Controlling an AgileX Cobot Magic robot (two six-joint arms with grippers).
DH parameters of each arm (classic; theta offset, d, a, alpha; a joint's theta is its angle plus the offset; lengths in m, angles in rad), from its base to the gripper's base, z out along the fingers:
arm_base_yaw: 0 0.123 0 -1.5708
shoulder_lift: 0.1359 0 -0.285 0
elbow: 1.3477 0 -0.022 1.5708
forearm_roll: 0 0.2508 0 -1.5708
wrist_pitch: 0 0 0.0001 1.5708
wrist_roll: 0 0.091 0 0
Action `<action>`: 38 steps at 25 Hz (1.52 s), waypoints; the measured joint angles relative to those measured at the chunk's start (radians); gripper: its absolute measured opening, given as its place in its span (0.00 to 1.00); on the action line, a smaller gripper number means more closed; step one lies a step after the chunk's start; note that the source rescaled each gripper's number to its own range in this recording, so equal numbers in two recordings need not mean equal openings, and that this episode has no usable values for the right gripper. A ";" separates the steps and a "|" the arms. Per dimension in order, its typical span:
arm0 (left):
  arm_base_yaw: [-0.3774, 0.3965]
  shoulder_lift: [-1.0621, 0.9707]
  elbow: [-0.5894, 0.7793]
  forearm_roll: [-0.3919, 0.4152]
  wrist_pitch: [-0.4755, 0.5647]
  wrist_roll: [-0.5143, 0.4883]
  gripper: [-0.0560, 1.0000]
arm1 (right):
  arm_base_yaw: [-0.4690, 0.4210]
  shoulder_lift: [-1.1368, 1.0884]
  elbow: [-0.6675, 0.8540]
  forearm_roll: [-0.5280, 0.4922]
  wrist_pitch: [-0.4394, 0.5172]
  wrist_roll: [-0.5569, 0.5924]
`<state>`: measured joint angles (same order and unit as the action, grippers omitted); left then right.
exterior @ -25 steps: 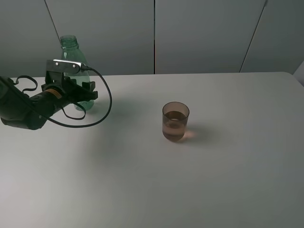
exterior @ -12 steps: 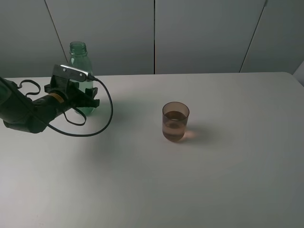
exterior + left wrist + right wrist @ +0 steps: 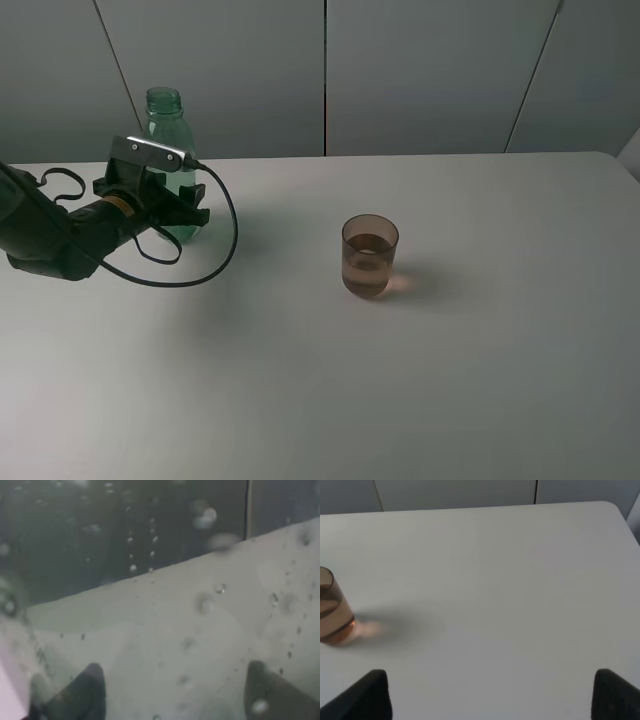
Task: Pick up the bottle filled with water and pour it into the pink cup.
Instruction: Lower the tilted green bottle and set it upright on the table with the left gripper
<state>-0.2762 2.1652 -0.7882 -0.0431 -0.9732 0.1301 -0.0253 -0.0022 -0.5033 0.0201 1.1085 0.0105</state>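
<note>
One bottle (image 3: 166, 130), one pink cup (image 3: 370, 256), one table (image 3: 450, 380).

The bottle (image 3: 168, 135) — tall, transparent green, uncapped — stands upright at the far left of the table, its lower body hidden. The pink cup (image 3: 370, 256) — short, brownish-pink, see-through — stands upright mid-table, well apart, partly filled with liquid.

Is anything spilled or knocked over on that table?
Nothing stands out. The bottle stands upright at the left gripper, and the pink cup stands upright mid-table with liquid inside. No puddle shows on the table.
</note>
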 joint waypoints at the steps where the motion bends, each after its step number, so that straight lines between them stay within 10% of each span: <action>1: 0.000 0.000 0.000 -0.007 0.000 -0.007 0.07 | 0.000 0.000 0.000 0.000 0.000 0.000; 10: 0.000 0.001 0.000 -0.038 0.040 -0.058 0.93 | 0.000 0.000 0.000 0.000 0.000 0.000; 38: -0.002 -0.061 0.095 -0.048 0.196 -0.067 0.97 | 0.000 0.000 0.000 0.000 0.000 0.000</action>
<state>-0.2780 2.1039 -0.6930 -0.0911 -0.7771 0.0634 -0.0253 -0.0022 -0.5033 0.0201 1.1085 0.0105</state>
